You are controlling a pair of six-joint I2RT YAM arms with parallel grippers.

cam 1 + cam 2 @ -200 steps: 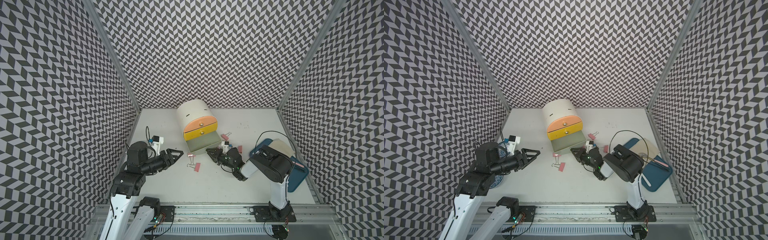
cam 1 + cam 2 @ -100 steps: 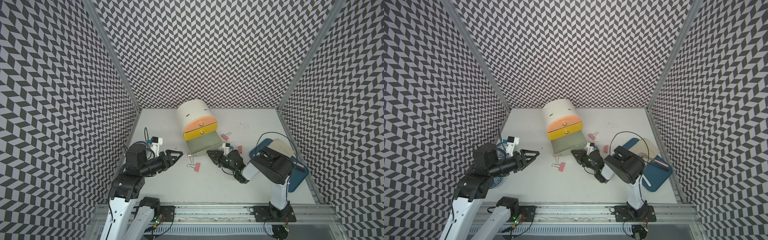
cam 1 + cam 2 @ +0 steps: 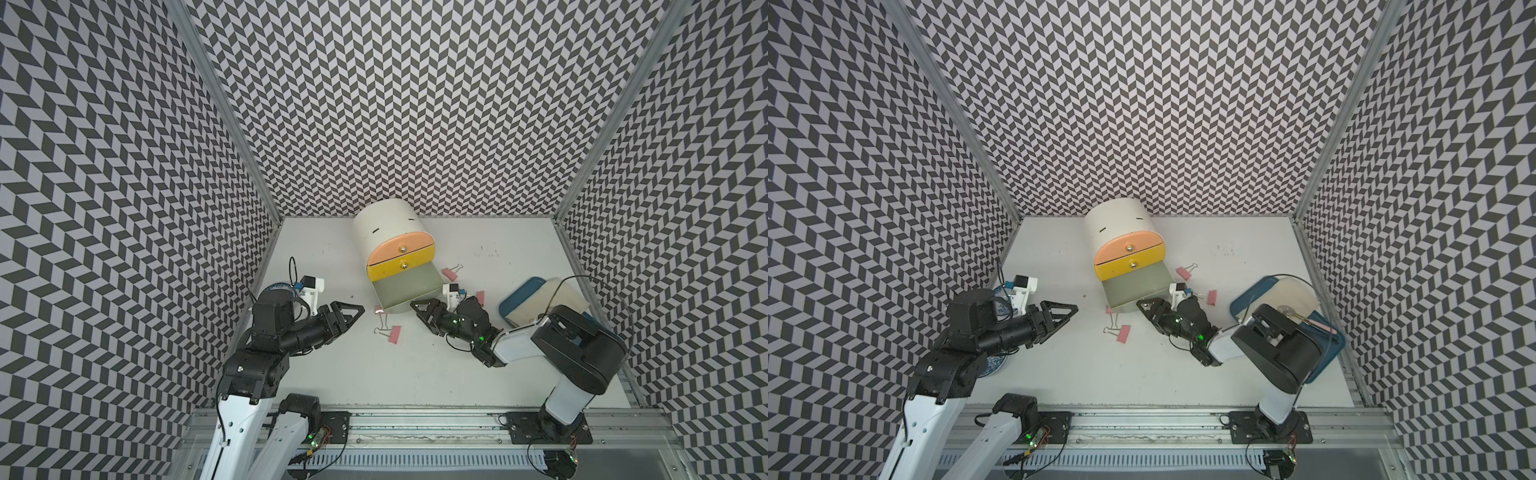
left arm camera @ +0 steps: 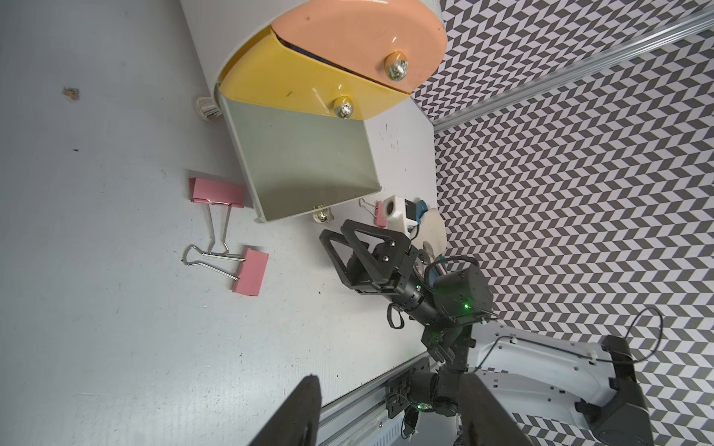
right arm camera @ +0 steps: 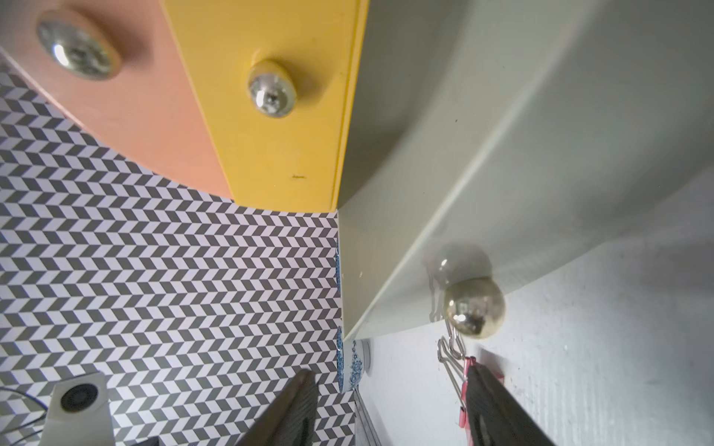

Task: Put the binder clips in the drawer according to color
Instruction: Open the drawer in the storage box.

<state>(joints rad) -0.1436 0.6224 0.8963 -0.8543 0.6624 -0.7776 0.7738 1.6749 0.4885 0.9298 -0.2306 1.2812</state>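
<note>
Facing the pulled-out grey drawer [image 3: 405, 286], right gripper [image 4: 334, 230] spread and empty, left gripper [image 3: 360, 309] spread too, four pink clips [image 3: 393, 334] lying on table [image 3: 374, 374] beside drawer.

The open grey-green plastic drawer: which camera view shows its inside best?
The left wrist view: the open grey-green plastic drawer is large there, floor and walls plainly visible. Both top views show the drawer small and far. The right wrist view shows the front wall, very close, its round metal knob and only part of the inside.

glossy plastic drawer [image 4: 301, 162], metal knob [image 5: 474, 307]
</note>
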